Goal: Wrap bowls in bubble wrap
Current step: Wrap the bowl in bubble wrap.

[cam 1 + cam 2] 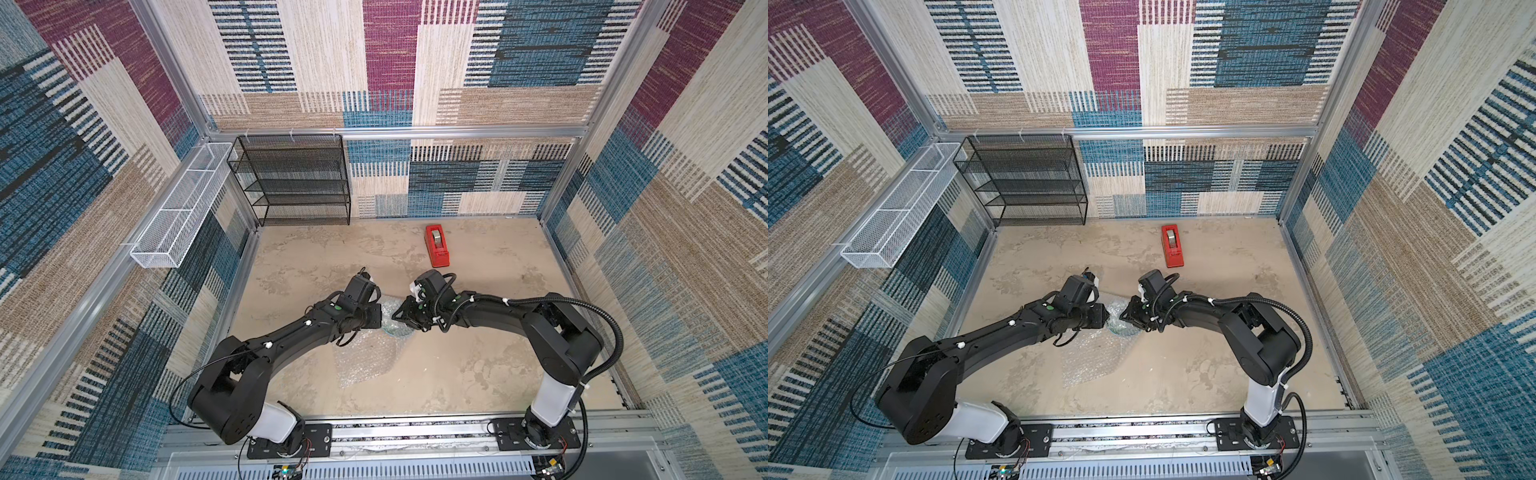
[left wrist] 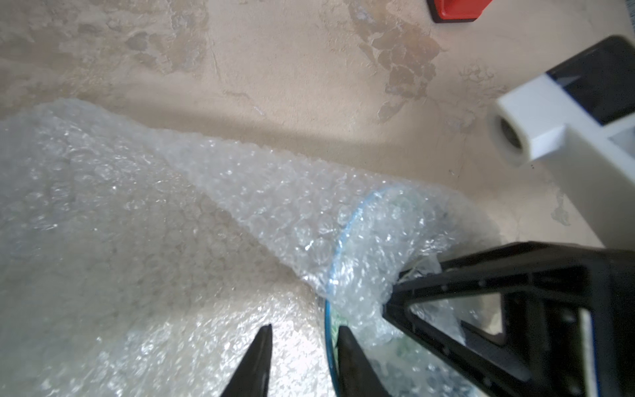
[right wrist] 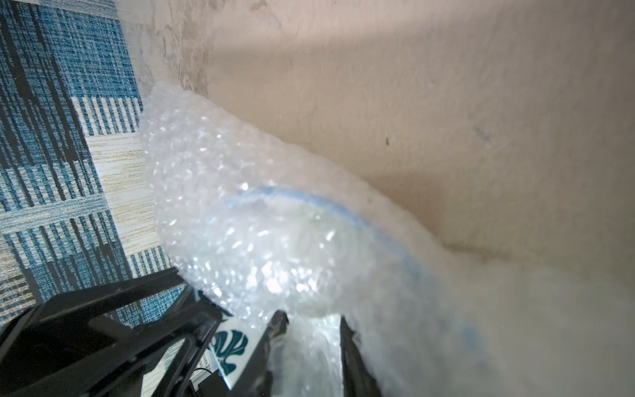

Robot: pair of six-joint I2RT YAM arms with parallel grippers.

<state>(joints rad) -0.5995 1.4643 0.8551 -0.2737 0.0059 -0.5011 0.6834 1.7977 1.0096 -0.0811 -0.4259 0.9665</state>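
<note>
A mottled beige worktop sits inside patchwork textile walls, with a black mesh shelf at 11 o'clock against the back wall and a white wire basket on the side rail at 10 o'clock. A red tape dispenser lies at 1 o'clock, well apart from the arms.

Near the centre, the bowl rests under a fold of the bubble wrap, whose loose part spreads over the worktop towards 7 o'clock. In the right wrist view a patch of the bowl's green leaf pattern shows below the wrap, and its rim shows through as a blue arc.

The left fingers come in from 9 o'clock and stand apart, one just beside the bowl's rim, with bare wrap showing in the gap. The right fingers come in from 3 o'clock and seem clamped on a bunched fold of bubble wrap over the bowl, though blur hides the contact.
</note>
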